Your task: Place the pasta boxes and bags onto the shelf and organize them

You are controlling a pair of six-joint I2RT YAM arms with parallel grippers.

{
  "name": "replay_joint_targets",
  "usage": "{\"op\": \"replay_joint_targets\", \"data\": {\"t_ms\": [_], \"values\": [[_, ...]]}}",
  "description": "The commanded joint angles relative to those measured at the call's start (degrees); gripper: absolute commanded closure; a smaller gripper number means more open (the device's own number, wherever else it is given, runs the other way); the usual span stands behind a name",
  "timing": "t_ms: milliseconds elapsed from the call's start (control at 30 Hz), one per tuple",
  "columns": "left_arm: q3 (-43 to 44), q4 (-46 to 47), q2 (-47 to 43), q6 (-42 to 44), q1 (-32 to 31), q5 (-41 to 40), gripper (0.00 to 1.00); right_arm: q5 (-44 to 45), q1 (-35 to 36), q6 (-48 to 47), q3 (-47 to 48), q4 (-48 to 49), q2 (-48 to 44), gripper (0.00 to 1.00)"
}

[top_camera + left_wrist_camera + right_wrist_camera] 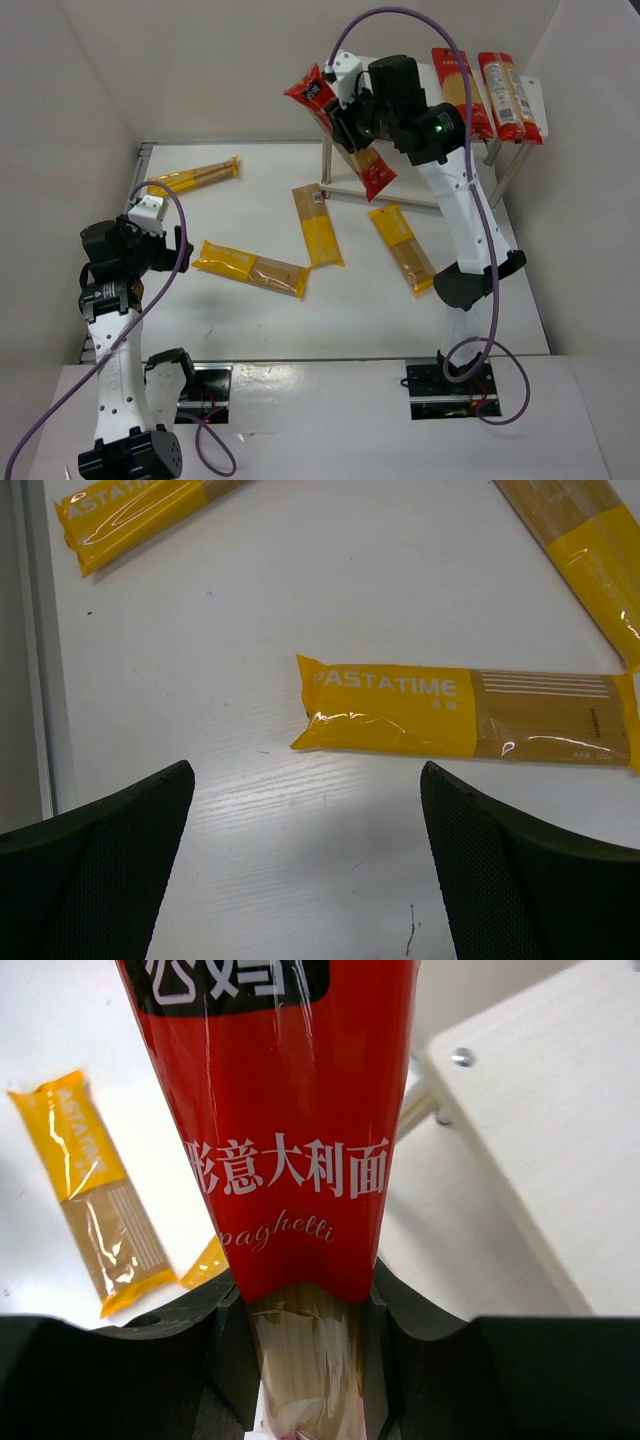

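The red spaghetti pack [290, 1140] is hanging in the air at the left end of the shelf [533, 97]. It's tilting, with its upper end leaning left and its lower end pointing down past the shelf's front leg. The right claw [305, 1355] is gripping it around the clear window part, both fingers pressing tight against the pale pasta inside. Can't tell if the pack is touching the shelf or just sitting next to it.

Two other red packs [505, 95] are lying side by side on the top board, toward its right end.

Four yellow packs [318, 225] are lying flat on the counter [250, 200], kinda scattered. One is at the far left, one is in the middle, and two are closer to the shelf.

The left claw [305, 880] is hovering well above the counter, spread wide and holding nothing. The middle yellow pack [460, 715] is sitting just ahead of its fingers.
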Motion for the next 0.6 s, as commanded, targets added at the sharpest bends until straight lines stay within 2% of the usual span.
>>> {"op": "replay_joint_targets", "data": {"t_ms": [0, 267, 567], "values": [[1.51, 0.6, -0.31, 0.89, 0.23, 1.87, 0.01, 0.44, -1.74, 0.9, 7.7, 1.21, -0.58, 1.0], [1.51, 0.08, 0.21, 1.94, 0.23, 2.92, 0.01, 8.34, -7.9, -0.59, 21.32, 6.39, 5.92, 1.0], [1.51, -0.54, 0.82, 2.47, 0.23, 4.07, 0.01, 12.92, -13.08, -1.65, 33.27, 8.24, 16.55, 1.0]]}}
